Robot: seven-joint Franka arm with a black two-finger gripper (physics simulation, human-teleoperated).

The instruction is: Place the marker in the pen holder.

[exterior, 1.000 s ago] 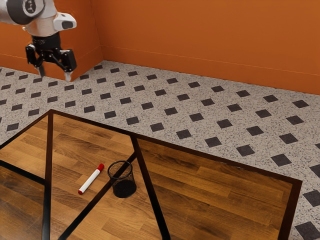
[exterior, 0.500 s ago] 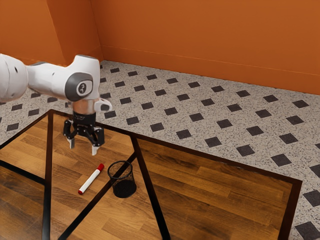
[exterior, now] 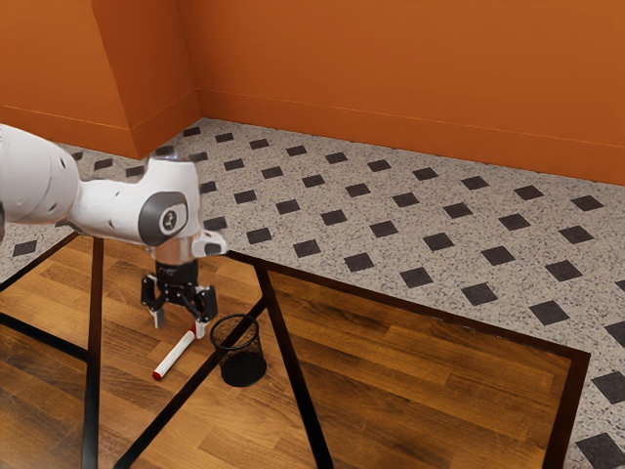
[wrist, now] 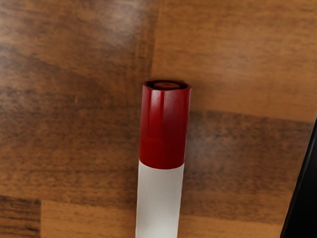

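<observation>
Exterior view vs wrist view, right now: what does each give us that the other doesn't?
Exterior view adds: black mesh pen holder, arm, gripper with its jaws apart near the marker's cap end, red tail end, patterned floor, orange wall.

Wrist view adds: close detail of the red cap, including the recess in its end.

Both: the marker's white barrel, lying on the wooden tabletop.

White arm (exterior: 107, 209), grey joint ring (exterior: 149, 220)
</observation>
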